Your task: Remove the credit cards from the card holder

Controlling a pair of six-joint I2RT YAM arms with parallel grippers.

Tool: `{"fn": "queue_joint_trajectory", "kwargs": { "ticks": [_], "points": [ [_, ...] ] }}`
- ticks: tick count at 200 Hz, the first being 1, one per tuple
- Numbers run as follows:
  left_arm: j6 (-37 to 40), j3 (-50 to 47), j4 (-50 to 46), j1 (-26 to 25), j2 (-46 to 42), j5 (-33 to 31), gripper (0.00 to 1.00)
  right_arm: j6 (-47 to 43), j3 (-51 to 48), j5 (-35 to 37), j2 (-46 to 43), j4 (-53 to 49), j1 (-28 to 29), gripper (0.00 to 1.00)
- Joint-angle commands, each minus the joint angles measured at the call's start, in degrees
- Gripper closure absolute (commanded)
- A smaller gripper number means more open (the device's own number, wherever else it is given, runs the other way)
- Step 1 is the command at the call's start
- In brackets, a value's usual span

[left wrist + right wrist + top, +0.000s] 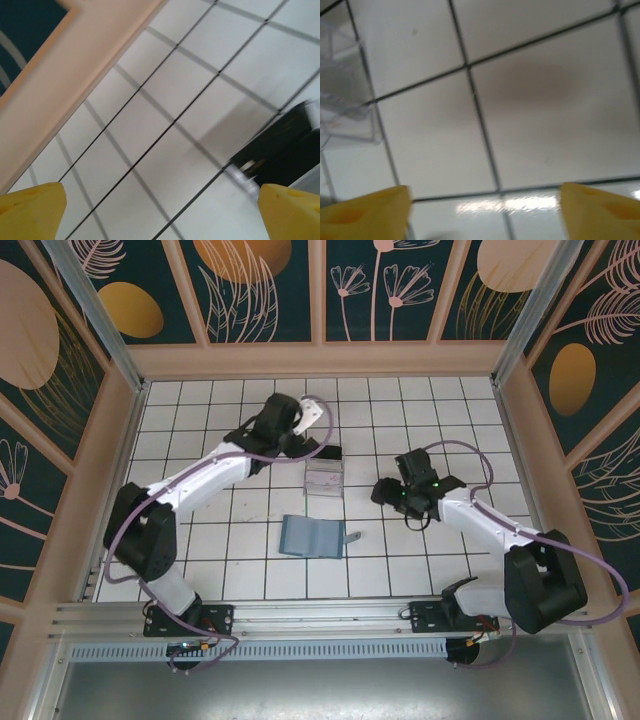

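Note:
The slate-blue card holder point(313, 537) lies open on the tiles in the middle, and neither gripper touches it. A small grey piece point(351, 537) sticks out at its right edge. A black flat thing, apparently a black credit card point(326, 452) point(282, 145), rests at the far edge of the see-through box. My left gripper point(312, 440) point(160, 217) hovers just left of it, open, with bare tile between the yellow fingertips point(30, 210). My right gripper point(381, 490) point(485, 212) is right of the box, open and holding nothing.
The see-through plastic box point(323, 478) point(340, 95) stands between the two grippers, behind the holder. A wooden wall base point(75, 65) runs along the far side. Bare white tiles lie in front of and around the holder.

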Motion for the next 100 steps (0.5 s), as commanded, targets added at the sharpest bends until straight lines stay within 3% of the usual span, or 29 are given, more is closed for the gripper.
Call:
{"fn": "queue_joint_trajectory", "kwargs": {
  "ticks": [1,23,56,77,100],
  "points": [
    [-8.96,-9.06,14.07,2.22,-5.27,-9.40,0.01,-7.37,1.98,8.41,1.89,1.89,-4.43,0.01],
    [-14.62,-19.99,20.77,5.95,-10.27,-13.85,0.02,-12.07,2.04,11.78,4.05,7.21,-9.48,0.01],
    [-16.46,-35.52,35.29,10.96,-13.58,-23.93,0.02,-17.12,0.47,17.12,7.53,19.03,-16.77,0.02],
    [-19.54,-42.78,42.24,15.10,-15.11,-25.16,0.02,-19.95,-1.97,23.29,9.12,28.23,-19.82,0.03],
    [-19.67,-48.90,50.90,17.93,-15.77,-24.13,0.01,-26.98,-6.73,23.65,10.95,42.53,-21.18,0.02]
  ]
}}
